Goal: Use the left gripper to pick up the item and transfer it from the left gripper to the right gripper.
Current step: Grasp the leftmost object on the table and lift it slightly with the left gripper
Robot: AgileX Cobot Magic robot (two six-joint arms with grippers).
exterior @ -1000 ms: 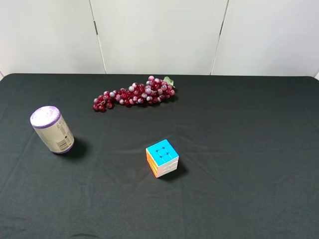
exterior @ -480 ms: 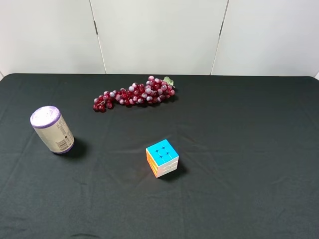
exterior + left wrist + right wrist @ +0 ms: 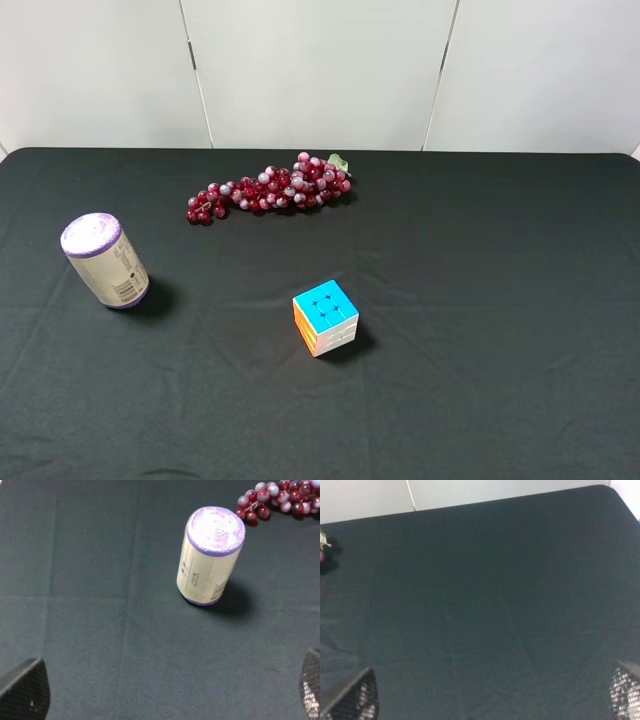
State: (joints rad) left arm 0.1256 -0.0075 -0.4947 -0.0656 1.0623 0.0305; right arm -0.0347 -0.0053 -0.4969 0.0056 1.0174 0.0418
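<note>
Nothing's moved: the item [image 3: 105,262] stands untouched. The left pincer [image 3: 167,692] gapes wide facing it, the right pincer [image 3: 492,692] wide and empty too. Pickup's yet to start.

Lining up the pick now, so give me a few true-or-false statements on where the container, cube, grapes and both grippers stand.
The purple-lidded container stands on its base: true.
The left gripper grips the container: false; its jaws stand open, clear of it.
The puzzle cube touches the grapes: false; bare black cloth separates them.
The right gripper is open over bare cloth: true.
</note>
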